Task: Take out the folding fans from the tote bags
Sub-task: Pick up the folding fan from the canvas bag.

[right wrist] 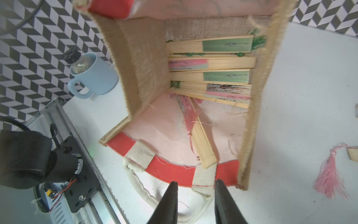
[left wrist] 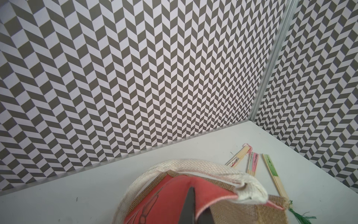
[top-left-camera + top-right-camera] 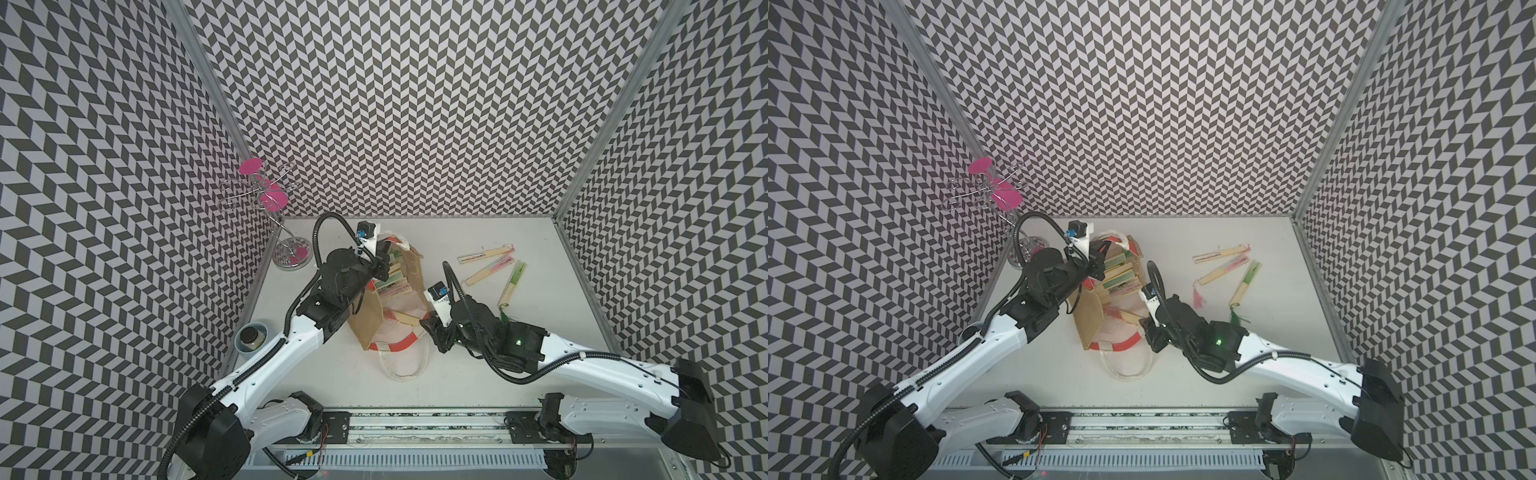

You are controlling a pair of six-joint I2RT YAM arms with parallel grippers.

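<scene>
The tan jute tote bag [image 3: 368,320] [image 3: 1090,322] lies on its side on the white table, mouth toward the front. My left gripper [image 3: 382,262] [image 2: 195,201] is shut on the bag's raised red-trimmed rim [image 2: 174,194], holding the mouth open. Inside, several folding fans [image 1: 211,66] are stacked against the bag's bottom. One loose fan [image 1: 201,139] with a pink tassel lies on the lining, its end at the lower rim. My right gripper [image 3: 432,328] [image 1: 196,183] stands open just outside that rim, over the white handle tab [image 1: 204,174]. Three more fans [image 3: 490,270] [image 2: 252,163] lie on the table to the bag's right.
A blue mug [image 3: 250,337] [image 1: 93,75] holding a small jar stands at the left edge. The chrome wire stand with pink discs [image 3: 286,249] is at the back left. The bag's rope handle [image 3: 405,365] loops toward the front rail [image 3: 415,424]. A pink tassel [image 1: 329,174] trails on the table.
</scene>
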